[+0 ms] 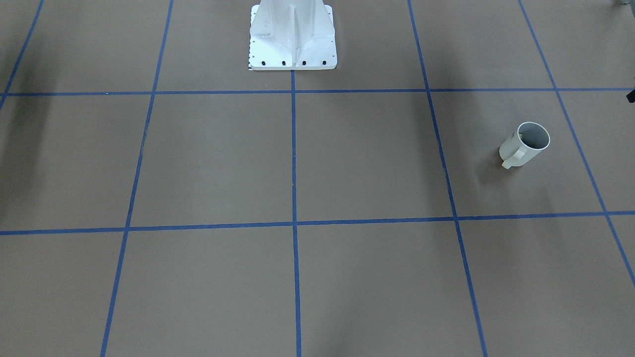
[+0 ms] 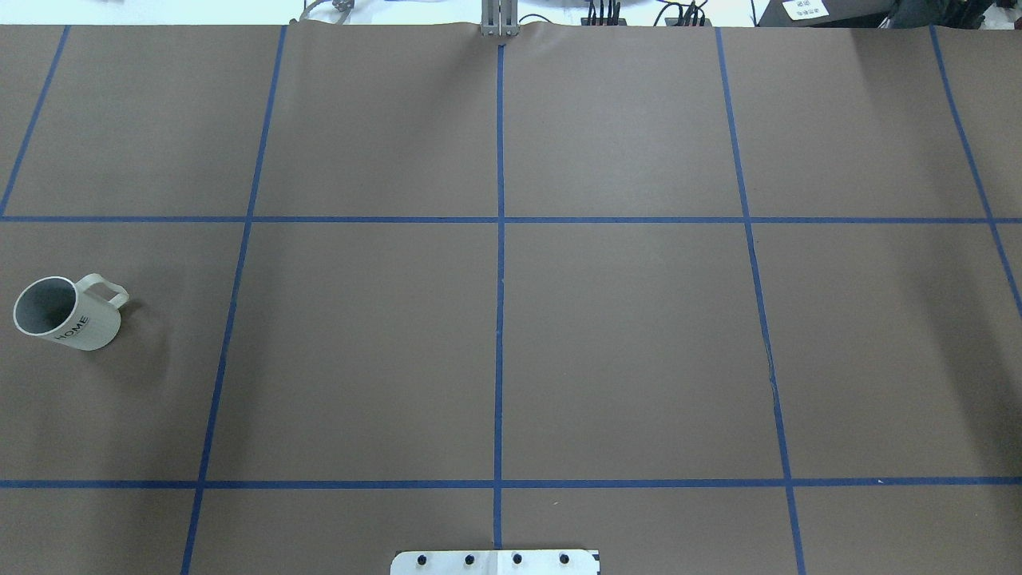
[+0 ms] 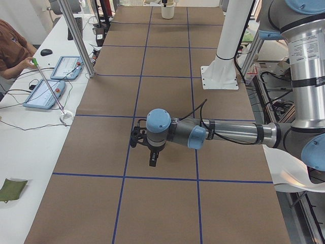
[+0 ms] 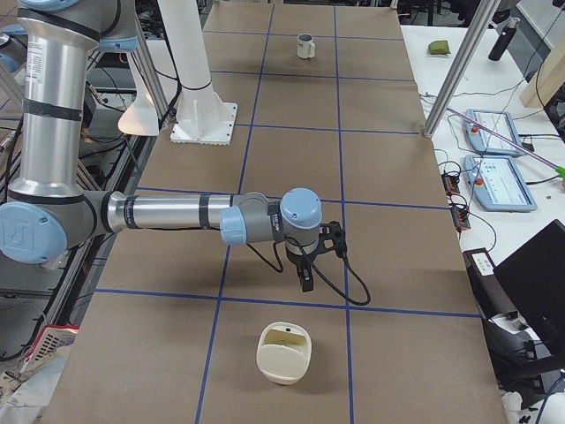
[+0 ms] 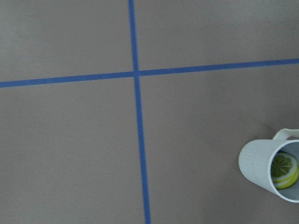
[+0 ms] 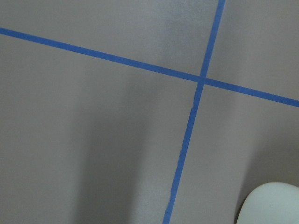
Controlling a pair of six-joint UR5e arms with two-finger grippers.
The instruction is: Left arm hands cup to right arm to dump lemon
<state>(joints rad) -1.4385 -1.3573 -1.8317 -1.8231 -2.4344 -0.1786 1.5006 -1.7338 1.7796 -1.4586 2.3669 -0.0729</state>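
Observation:
The cup (image 2: 68, 313), a white-cream mug marked "HOME", stands upright at the far left of the overhead view; it also shows in the front view (image 1: 525, 145) and far off in the exterior right view (image 4: 305, 45). In the left wrist view the cup (image 5: 262, 161) is at the lower right with the lemon (image 5: 284, 171) inside it. The left gripper (image 3: 153, 159) hangs from the near arm above the table; I cannot tell if it is open. The right gripper (image 4: 306, 278) hangs above the table at the other end; I cannot tell its state. No fingers show in the wrist views.
A cream rounded container (image 4: 284, 354) sits on the table near the right gripper and shows in the right wrist view (image 6: 273, 205). The white robot pedestal (image 1: 292, 37) stands at the table's edge. Operator desks with tablets (image 3: 48, 91) run along the far side.

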